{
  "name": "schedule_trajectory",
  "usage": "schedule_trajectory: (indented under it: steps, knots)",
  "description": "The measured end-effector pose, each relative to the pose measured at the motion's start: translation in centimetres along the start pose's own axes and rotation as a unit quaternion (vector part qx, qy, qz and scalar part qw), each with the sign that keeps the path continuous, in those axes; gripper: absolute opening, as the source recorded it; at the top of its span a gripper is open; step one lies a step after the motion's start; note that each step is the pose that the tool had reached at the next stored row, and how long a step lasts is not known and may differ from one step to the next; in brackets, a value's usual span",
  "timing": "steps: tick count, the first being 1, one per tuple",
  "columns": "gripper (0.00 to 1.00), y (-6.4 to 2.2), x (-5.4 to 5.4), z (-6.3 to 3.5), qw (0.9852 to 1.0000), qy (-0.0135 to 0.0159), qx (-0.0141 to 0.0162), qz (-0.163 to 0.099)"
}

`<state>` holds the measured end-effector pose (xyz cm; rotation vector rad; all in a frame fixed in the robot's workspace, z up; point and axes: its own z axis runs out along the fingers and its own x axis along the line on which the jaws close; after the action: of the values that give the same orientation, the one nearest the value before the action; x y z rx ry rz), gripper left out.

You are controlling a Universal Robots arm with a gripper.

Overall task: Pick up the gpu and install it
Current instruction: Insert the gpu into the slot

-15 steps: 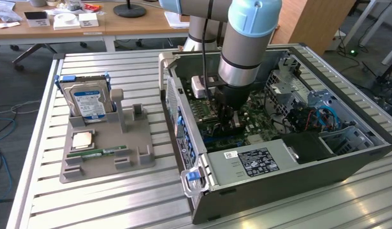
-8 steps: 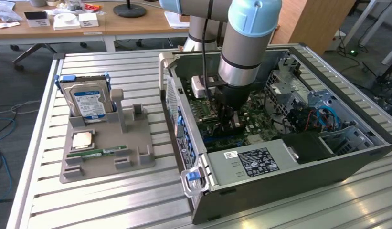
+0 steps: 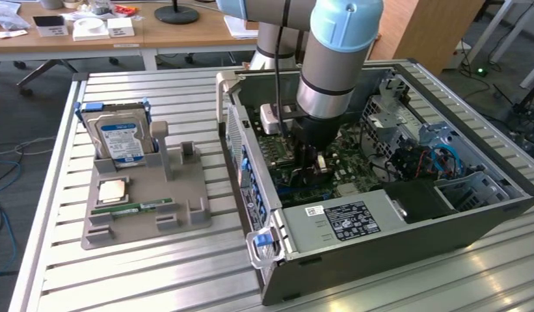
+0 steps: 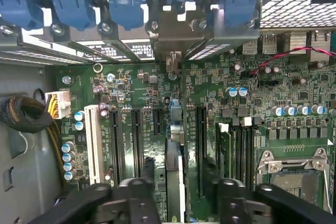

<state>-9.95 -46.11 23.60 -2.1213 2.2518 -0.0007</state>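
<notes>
1. Inside one open computer case [image 3: 475, 214], one gripper [image 4: 178, 174] stood with fingers spread apart.
2. One gpu [image 4: 175, 129] sat upright in a motherboard [image 4: 294, 98] slot between those fingers.

Off toward the exterior view's left, well apart from the jaws, a grey fixture tray [image 3: 186, 221] is sitting on the slatted metal table [image 3: 119, 273], carrying a blue-labelled hard drive [image 3: 123, 140] standing upright, a square processor chip [image 3: 111, 190] lying flat and a narrow green RAM stick [image 3: 132, 208] lying in front of it. Just beyond the jaws a white slot [image 4: 94, 142] and several black slots [image 4: 116, 142] are running across the green motherboard [image 4: 294, 129], with blue retention clips [image 4: 73, 6] lining the far edge.
</notes>
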Motion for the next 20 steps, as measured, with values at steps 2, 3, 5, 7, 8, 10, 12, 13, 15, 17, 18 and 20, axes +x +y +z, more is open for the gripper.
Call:
schedule_trajectory:
  steps: [2,3,5,7,8,10,12,13,15,17,18,20]
  knots:
    - [0.56,0.00,0.0,0.00,1.0000,0.0000,0.0000,0.000]
    - [0.56,0.00,0.0,0.00,1.0000,0.0000,0.0000,0.000]
    - [0.63,0.00,0.0,0.00,1.0000,0.0000,0.0000,0.000]
    - [0.63,0.00,0.0,-0.05,1.0000,0.0001,-0.0001,0.000]
    - [0.63,-0.01,0.0,-0.17,1.0000,0.0002,-0.0001,0.000]
    - [0.63,-0.02,0.0,-0.57,1.0000,0.0001,0.0000,0.000]
    - [0.63,-0.03,0.0,-1.08,1.0000,0.0000,0.0000,0.000]
    - [0.63,-0.04,0.0,-1.36,1.0000,0.0000,0.0000,0.000]
    - [0.63,-0.06,-0.1,-2.01,1.0000,0.0000,0.0000,0.000]
    - [0.63,-0.09,-0.1,-2.72,1.0000,0.0000,0.0000,0.000]
    - [0.63,-0.10,-0.1,-3.10,1.0000,0.0000,0.0000,0.000]
    - [0.63,-0.13,-0.1,-3.92,1.0000,0.0000,0.0000,0.000]
